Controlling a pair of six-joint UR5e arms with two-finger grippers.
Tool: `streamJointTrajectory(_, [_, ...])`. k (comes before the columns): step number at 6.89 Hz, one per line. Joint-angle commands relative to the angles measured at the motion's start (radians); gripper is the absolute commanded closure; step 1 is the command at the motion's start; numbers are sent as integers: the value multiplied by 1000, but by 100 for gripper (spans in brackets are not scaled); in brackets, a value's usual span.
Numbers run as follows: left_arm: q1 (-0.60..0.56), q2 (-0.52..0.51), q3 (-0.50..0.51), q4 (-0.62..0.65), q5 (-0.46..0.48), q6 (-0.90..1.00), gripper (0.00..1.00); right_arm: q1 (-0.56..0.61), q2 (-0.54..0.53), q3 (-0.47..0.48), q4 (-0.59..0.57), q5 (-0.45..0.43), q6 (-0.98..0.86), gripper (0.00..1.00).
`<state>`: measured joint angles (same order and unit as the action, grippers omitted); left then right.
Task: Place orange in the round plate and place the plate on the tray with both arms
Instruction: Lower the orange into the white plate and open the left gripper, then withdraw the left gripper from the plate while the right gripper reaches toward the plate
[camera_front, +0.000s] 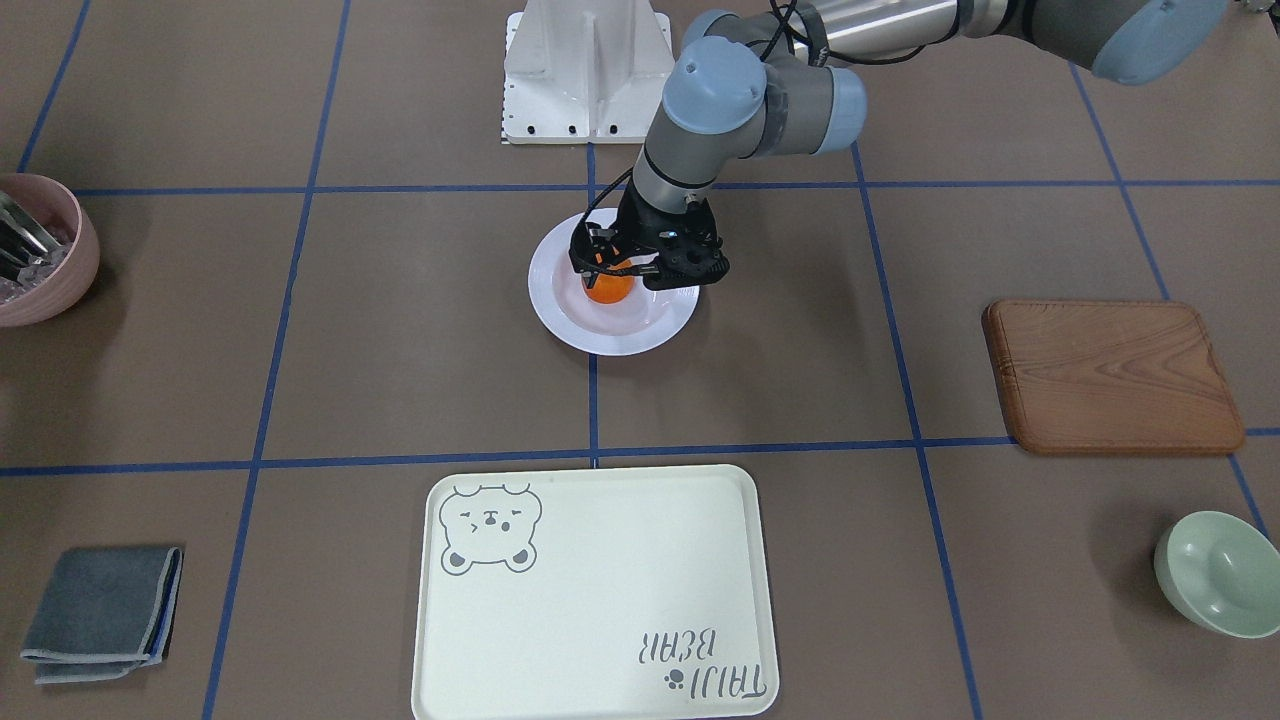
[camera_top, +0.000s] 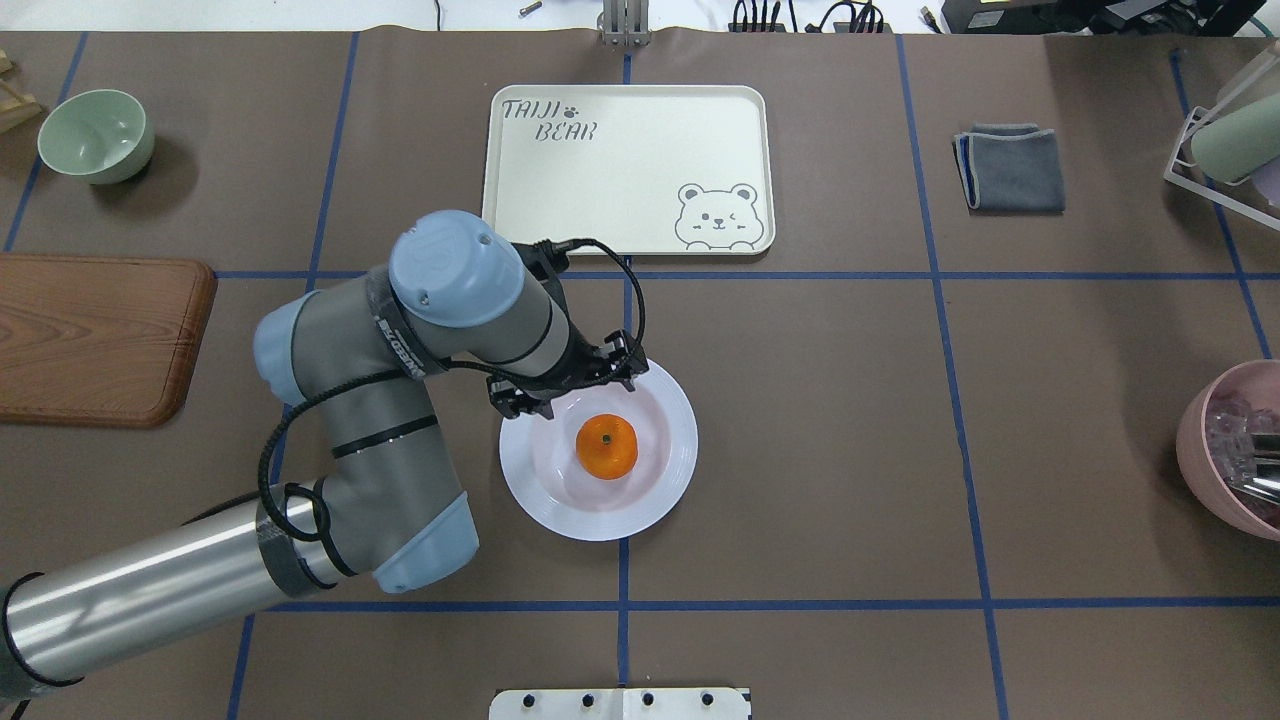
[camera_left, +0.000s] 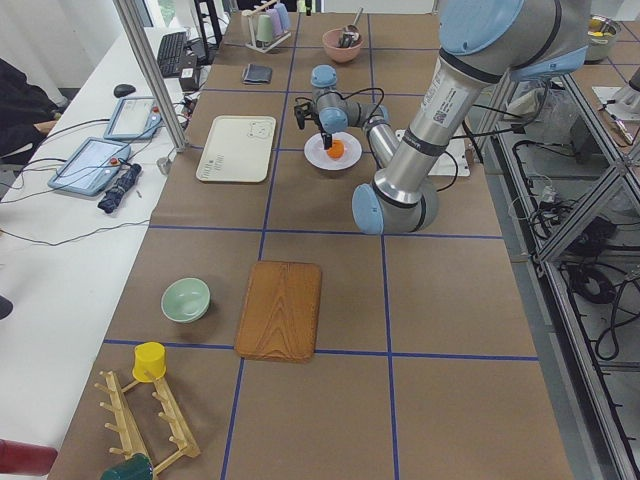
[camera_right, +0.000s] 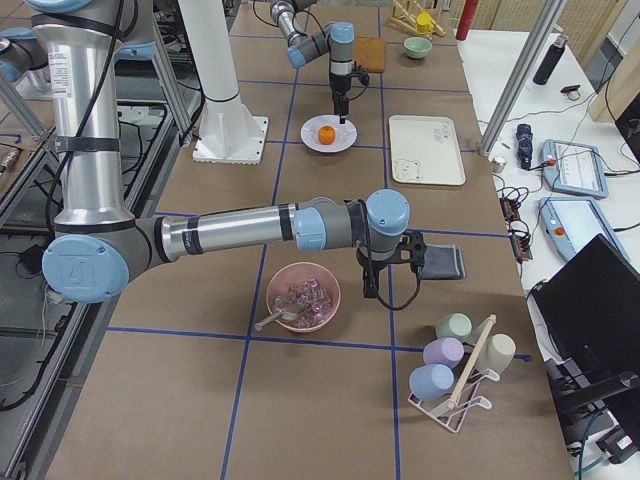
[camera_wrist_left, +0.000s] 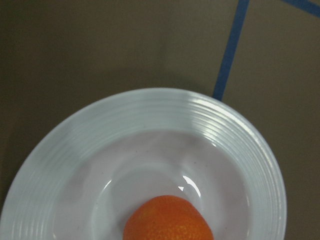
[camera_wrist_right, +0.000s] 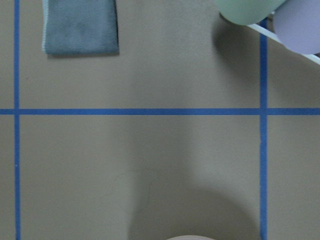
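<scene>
1. Nearest the left wrist camera is the small, bright-orange, dimpled citrus orange (camera_wrist_left: 168, 219). It rests in the sunken centre of the glossy white round plate (camera_wrist_left: 100, 130), whose wide rim carries fine concentric ridges. The first half of the task looks done.
2. The plate stands at about the middle of the brown paper-covered table (camera_top: 850, 450), on a blue tape line and apart from everything else.
3. The left gripper (camera_top: 570, 392) hangs just over the plate's rim on the side toward the tray. Its black fingers are spread apart and hold nothing, and the orange lies free beside them.
4. The large cream rectangular tray (camera_top: 620, 170), smooth, with rounded corners and a grey bear drawing, lies at the table's edge farthest from the robot. It is straight beyond the plate, with its long axis along that edge. Bare table lies between the two, so the plate has to go directly away from the base.
5. The left arm is by far the nearer. The right gripper (camera_right: 385, 280) hangs well apart toward the table's right end, between the pink bowl (camera_right: 275, 290) and the folded grey cloth (camera_wrist_right: 80, 25). Its fingers are apart.
6. Judged from this, the right arm must come across to the opposite rim before a two-sided lift. The glazed rim looks slippery, and any tilt would roll the orange.
</scene>
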<state>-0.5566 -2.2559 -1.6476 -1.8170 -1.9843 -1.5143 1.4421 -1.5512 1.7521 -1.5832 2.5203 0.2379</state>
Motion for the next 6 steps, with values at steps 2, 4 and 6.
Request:
streamJointTrajectory(2, [-182, 136, -80, -2, 30, 288, 1, -237, 80, 27, 350, -70, 545, 0])
streamJointTrajectory(4, [-261, 183, -83, -5, 150, 304, 1, -417, 189, -34, 591, -211, 918, 0])
streamJointTrajectory(6, [-353, 260, -92, -19, 139, 304, 1, -582, 214, -101, 920, -396, 1229, 0])
